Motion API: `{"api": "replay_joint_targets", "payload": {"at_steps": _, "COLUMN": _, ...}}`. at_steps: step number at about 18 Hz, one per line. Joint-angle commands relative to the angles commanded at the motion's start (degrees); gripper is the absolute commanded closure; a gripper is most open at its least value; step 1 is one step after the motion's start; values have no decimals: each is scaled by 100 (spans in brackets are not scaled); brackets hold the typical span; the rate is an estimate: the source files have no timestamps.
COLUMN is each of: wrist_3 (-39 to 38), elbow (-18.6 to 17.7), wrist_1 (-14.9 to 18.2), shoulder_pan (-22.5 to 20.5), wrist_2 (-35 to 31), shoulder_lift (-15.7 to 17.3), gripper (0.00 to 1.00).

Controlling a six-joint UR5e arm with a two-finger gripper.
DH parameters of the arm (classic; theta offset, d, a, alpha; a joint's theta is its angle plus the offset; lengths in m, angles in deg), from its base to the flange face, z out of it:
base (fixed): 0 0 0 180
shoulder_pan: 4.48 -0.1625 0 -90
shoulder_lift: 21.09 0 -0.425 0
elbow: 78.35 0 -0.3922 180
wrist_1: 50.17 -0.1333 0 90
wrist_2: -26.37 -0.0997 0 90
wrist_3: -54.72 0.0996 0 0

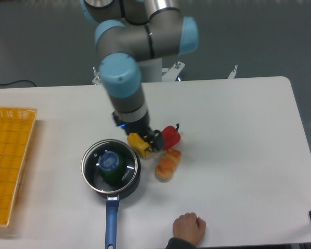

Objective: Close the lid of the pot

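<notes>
Lid (110,165) seated on pot (130,182), glass rim matching the dark rim all round, blue knob at centre, something green dimly seen through the glass. Pot stood at the near-left middle of the white surface (238,135), its blue handle pointing straight toward the near edge.

Nearest of all: a human fist (188,228) resting on the surface at the front edge, right of the handle and well apart from it.

Just right of the pot: a bread roll (167,165), lying tilted. Behind that, a yellow pepper (139,144) and a red pepper (171,136), side by side.

Claw (149,139) hung over the gap between the two peppers, clear of the lid and pot, nothing seen gripped; how far apart its fingers stood could not be told, dark and small against the peppers.

At far left, an orange basket (10,161), cut by the frame edge.

Farther back, arm (127,83) with pale blue joints rising to its base beyond the rear edge.
</notes>
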Motion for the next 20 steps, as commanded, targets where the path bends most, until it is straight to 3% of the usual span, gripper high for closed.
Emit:
{"api": "replay_joint_targets", "payload": {"at_steps": 7, "wrist_3": 2111, "elbow": 35, "wrist_1": 220, "shoulder_pan": -1047, "wrist_2": 158, "shoulder_lift": 80, "gripper": 0}}
{"api": "replay_joint_targets", "payload": {"at_steps": 20, "wrist_3": 3949, "elbow": 88, "wrist_1": 291, "shoulder_pan": -2506, "wrist_2": 369, "shoulder_lift": 71, "gripper": 0}}
